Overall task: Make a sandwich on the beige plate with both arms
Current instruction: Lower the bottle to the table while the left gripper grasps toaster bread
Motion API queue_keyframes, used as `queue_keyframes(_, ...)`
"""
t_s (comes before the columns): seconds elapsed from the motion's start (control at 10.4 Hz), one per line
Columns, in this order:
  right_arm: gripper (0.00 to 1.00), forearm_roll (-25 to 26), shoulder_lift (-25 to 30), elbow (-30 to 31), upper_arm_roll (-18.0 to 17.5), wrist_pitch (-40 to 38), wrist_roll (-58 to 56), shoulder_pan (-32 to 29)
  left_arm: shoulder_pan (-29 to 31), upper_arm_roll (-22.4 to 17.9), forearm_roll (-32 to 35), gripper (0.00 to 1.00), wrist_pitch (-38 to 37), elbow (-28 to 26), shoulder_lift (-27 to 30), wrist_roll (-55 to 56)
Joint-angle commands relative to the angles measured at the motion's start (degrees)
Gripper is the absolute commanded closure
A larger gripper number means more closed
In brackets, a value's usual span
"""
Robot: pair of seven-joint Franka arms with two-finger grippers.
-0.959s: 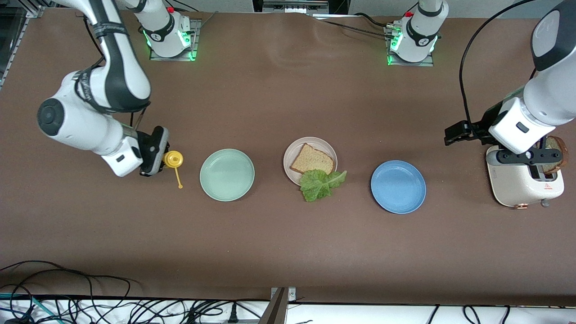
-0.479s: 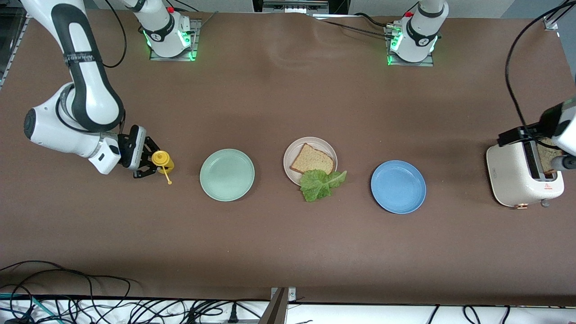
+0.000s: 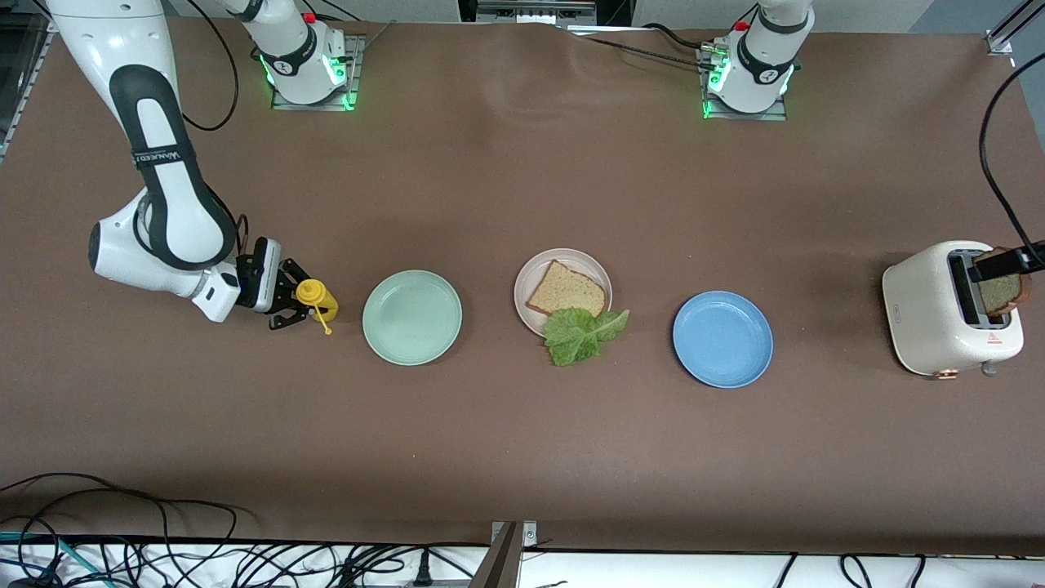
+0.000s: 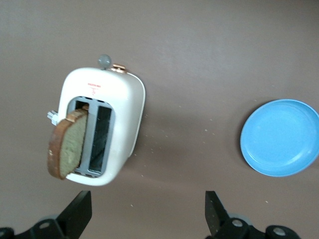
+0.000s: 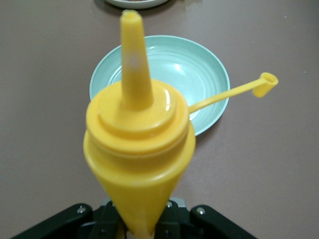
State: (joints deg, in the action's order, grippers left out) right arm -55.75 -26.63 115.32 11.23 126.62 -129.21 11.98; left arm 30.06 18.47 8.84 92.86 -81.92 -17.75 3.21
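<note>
While the right hand (image 3: pixel 286 304) is pinched on a yellow squeeze bottle (image 3: pixel 317 299), cap tethered and dangling, the mint green plate (image 3: pixel 412 317) lies just past the nozzle. The bottle is seen tilted toward that plate in the right wrist view.

Next along from that hand, the beige plate (image 3: pixel 535 273) carries one bread slice (image 3: pixel 566 290). A lettuce leaf (image 3: pixel 581 332) is draped over the plate's nearer rim, half on the surface (image 3: pixel 522 441). A blue plate (image 3: pixel 722 338) follows, toward the left arm's end.

The left hand (image 4: pixel 144 221) is held over the toaster (image 3: pixel 931 314), fingers (image 4: pixel 77 216) spread wide and holding nothing. Below it, the second bread slice (image 4: pixel 67 144) is seen standing out of one slot, leaning.

Judged handling: toast is light, stiff, crumbly; it is best taken by its flat faces near the exposed crust, gently. Lettuce is limp and slippery, and would likely be dragged if brushed.
</note>
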Motion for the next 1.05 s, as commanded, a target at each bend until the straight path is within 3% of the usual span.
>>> queue_keyframes(0.0,1.0,-2.25,0.09,-0.18,-0.86,-0.23,-2.45,-1.35,3.76,0.78,5.64,0.0,4.77,-1.13,-4.02,-6.85)
queue_keyframes(0.1,0.98,-2.52,-0.43,-0.27,-0.95,-0.23,-2.37,-1.7,6.39,0.86,5.49,0.0,6.88,-1.22,-5.44,-9.51)
queue_keyframes(0.29,0.81,-2.87,-0.96,-0.27,-0.95,-0.32,-2.37,-1.79,8.69,0.86,6.45,0.0,9.18,-5.5,-5.54,-11.81)
queue_keyframes(0.58,0.79,-4.09,-2.28,-0.35,-0.95,-0.32,-2.72,-1.79,11.15,0.86,6.63,0.0,11.8,-9.82,-5.54,-16.29)
queue_keyframes(0.67,0.71,-4.45,-2.54,-0.35,-0.95,-0.32,-2.72,-1.79,11.95,0.86,6.63,0.0,13.91,-11.31,-5.54,-18.83)
queue_keyframes(0.77,0.54,-4.45,-2.46,-0.44,-0.95,-0.41,-2.63,-1.79,12.48,0.86,6.63,0.05,15.67,-12.46,-5.63,-21.55)
queue_keyframes(0.86,0.25,-4.45,-2.37,-0.44,-0.95,-0.49,-2.02,-1.79,13.0,0.78,6.63,0.18,17.34,-13.17,-5.71,-23.93)
queue_keyframes(0.96,0.16,-4.45,-2.11,-0.62,-0.95,-0.49,-1.4,-1.79,13.7,0.86,6.63,0.31,17.62,-13.17,-5.89,-26.04)
